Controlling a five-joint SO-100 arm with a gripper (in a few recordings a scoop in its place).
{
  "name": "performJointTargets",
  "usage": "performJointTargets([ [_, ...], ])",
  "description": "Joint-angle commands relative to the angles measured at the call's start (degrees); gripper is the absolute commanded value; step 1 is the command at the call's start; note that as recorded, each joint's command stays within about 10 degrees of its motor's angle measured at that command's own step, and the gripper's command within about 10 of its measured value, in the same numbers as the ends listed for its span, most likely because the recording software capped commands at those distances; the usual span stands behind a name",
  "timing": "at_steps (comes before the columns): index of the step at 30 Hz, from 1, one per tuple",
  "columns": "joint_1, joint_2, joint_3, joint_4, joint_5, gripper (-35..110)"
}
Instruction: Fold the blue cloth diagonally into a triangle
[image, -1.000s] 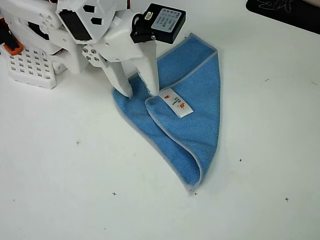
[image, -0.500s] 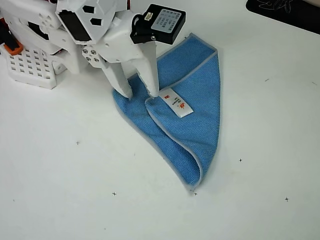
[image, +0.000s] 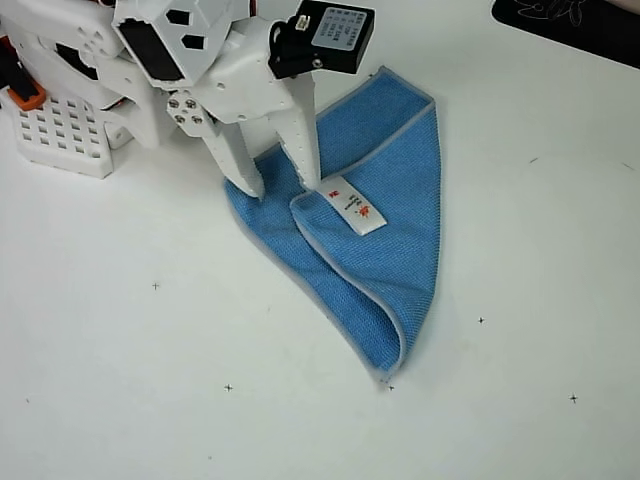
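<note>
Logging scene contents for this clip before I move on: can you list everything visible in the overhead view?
blue cloth: one, blue with pale grey border, folded over into a rough triangle, centre of the table
tag: one, white with red print, on the cloth's top layer
table: one, white with small dark cross marks
perforated block: one, white, upper left
dark object: one, black, top right corner
arm: one, white, upper left
gripper: one, white, fingers apart, tips at the cloth's left corner

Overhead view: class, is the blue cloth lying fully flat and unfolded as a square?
No. The blue cloth is folded over itself into a rough triangle, its white tag facing up on the top layer.
</note>
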Motion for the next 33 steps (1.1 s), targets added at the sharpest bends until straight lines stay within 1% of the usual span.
performJointTargets([
  [1,-0.4,1.1,-5.7,0.2,-1.5,25],
  [33,-0.3,1.2,-6.5,0.3,-0.7,25],
])
